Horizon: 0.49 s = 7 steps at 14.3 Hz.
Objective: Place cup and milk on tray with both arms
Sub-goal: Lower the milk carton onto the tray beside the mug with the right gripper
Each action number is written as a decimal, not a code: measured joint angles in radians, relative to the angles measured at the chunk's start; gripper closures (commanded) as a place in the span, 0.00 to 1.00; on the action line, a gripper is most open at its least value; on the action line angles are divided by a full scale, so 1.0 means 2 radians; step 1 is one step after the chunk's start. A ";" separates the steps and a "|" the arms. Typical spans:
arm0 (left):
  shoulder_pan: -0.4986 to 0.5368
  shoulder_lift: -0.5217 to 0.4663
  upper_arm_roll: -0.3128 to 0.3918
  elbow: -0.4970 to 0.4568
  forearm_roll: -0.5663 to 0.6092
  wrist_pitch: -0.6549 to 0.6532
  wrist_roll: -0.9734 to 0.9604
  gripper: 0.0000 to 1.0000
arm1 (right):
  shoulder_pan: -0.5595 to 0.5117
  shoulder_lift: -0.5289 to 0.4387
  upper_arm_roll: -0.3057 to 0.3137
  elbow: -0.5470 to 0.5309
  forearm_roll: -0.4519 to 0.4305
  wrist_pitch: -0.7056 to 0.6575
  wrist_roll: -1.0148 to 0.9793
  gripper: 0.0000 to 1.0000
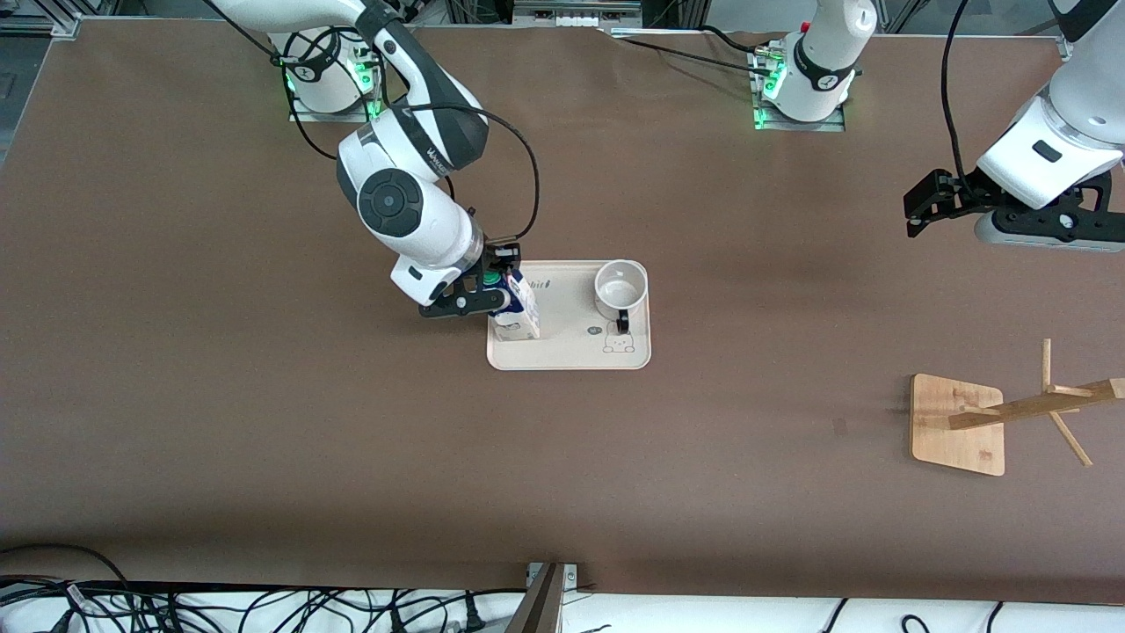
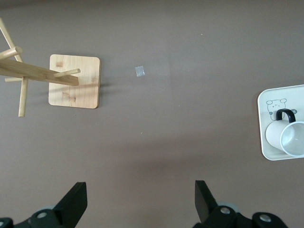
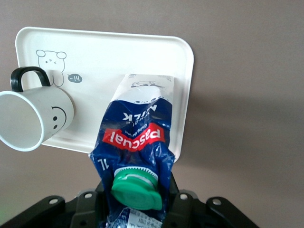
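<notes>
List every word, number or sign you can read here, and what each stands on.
"pascual": red band on the milk carton.
"MILK": carton's blue side, above the band.
"1L": carton, near the green cap.
"14": small dark dot on the tray.
Script on the tray in the front view: partly hidden, unreadable.
Arm lettering: too small.

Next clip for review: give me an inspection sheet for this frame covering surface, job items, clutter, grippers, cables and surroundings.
Surface: brown table, small pale scrap on it.
Job items: tray mid-table; cup upright on it, handle toward the front camera; milk carton standing on the tray's edge toward the right arm's end.
Clutter: wooden peg stand at the left arm's end, nearer the front camera than the tray.
Grippers: right gripper closed on the carton's top; left gripper open, waiting over bare table.
Cables: black cable looping off the right arm; more cables along the front edge.
Surroundings: equipment and metal framing past the back edge, a white area past the front edge.
</notes>
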 measured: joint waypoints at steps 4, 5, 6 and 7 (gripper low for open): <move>0.000 0.000 0.000 0.000 0.000 0.000 0.000 0.00 | 0.001 0.000 0.001 0.000 -0.001 -0.016 -0.014 0.54; 0.000 0.000 0.000 0.000 0.000 0.000 0.000 0.00 | 0.001 0.000 0.000 0.000 -0.001 -0.019 -0.019 0.54; 0.000 0.000 0.000 0.000 -0.001 0.000 0.000 0.00 | 0.001 0.000 0.000 0.000 -0.001 -0.021 -0.022 0.49; 0.000 0.000 0.000 0.000 -0.002 0.000 0.000 0.00 | 0.001 0.002 0.001 0.000 -0.001 -0.022 -0.024 0.10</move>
